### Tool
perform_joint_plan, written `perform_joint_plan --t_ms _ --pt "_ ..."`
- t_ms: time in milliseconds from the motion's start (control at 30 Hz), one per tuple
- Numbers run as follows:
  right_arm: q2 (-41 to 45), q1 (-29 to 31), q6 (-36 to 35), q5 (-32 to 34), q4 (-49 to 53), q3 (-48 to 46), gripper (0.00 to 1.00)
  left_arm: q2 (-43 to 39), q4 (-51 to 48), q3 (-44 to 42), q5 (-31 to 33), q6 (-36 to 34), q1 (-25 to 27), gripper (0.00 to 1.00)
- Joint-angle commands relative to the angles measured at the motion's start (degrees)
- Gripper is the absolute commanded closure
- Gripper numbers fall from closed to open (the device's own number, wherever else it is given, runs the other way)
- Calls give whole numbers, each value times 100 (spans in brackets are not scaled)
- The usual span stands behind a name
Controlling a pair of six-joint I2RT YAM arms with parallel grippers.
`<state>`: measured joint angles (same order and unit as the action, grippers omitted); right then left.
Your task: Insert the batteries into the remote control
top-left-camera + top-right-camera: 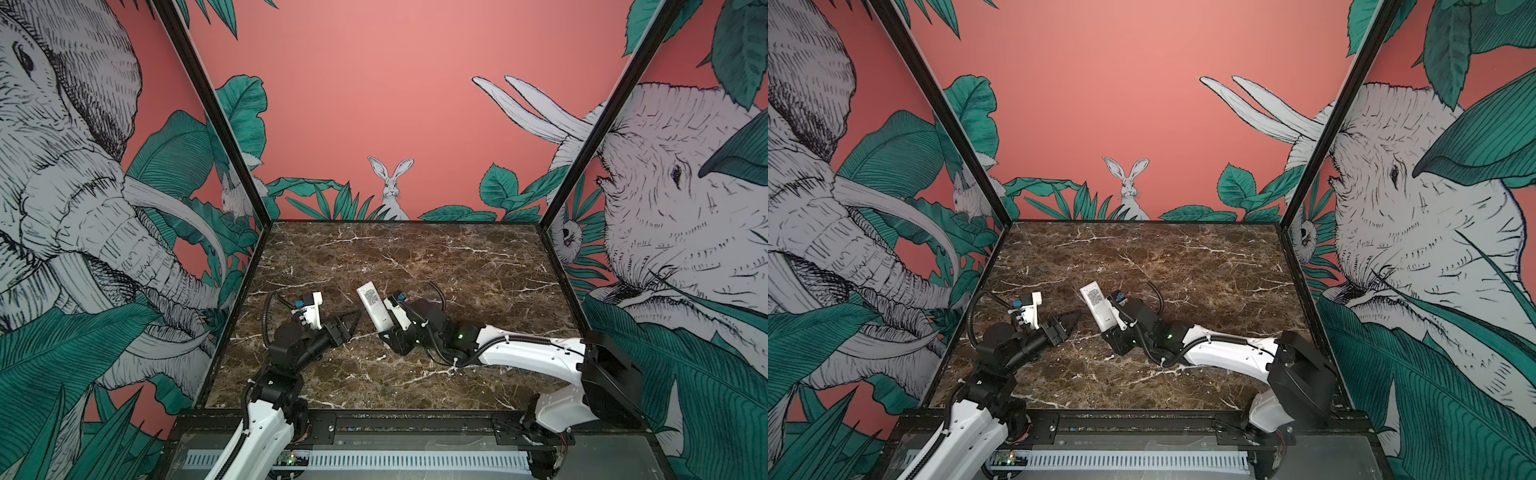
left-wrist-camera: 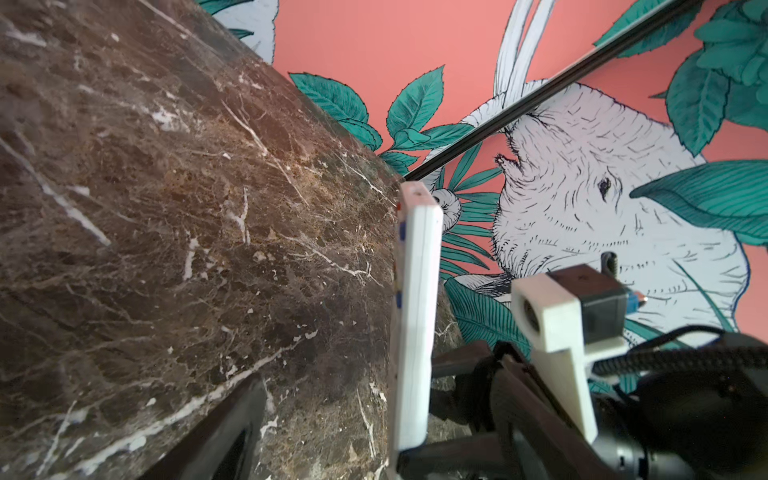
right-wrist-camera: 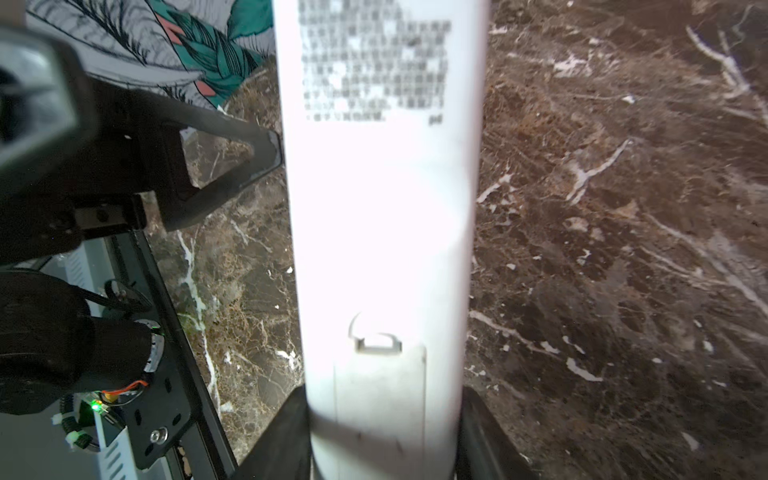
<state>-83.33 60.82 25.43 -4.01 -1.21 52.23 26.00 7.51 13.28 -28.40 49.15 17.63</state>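
Right end effector (image 3: 384, 432) pinches the remote control (image 1: 371, 305) across its width at one end. It holds the remote above the table (image 1: 415, 257), near the middle, with the free end angled upward. The plain back with its printed label faces up. A cover panel (image 3: 380, 395) with a latch notch lies by the gripped end. Left end effector (image 1: 349, 321) is spread and empty. One finger (image 3: 232, 166) has its tip just beside the remote's long edge; I cannot tell whether it touches.
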Motion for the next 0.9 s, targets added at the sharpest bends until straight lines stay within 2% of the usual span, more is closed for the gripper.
perform_joint_plan --t_ms 0,200,400,567,700,867 --pt "355 -105 -95 -325 -283 -24 86 -125 -8 271 -370 -483 16 11" --pt "780 -335 -121 -1041 -423 -88 86 -192 519 427 -1025 -610 17 3" --pt "1093 -498 -210 -2219 -818 -142 85 -316 1250 480 -1449 -447 20 6" --pt "1311 -498 -328 -2916 -1050 -177 84 -453 1567 731 -1873 -412 21 7" --pt "1443 -501 -291 -3294 -1306 -212 83 -585 1585 902 -1958 -419 21 4" --pt "1515 -497 -47 -3798 -1952 -327 82 -558 2138 892 -2064 -150 37 1"
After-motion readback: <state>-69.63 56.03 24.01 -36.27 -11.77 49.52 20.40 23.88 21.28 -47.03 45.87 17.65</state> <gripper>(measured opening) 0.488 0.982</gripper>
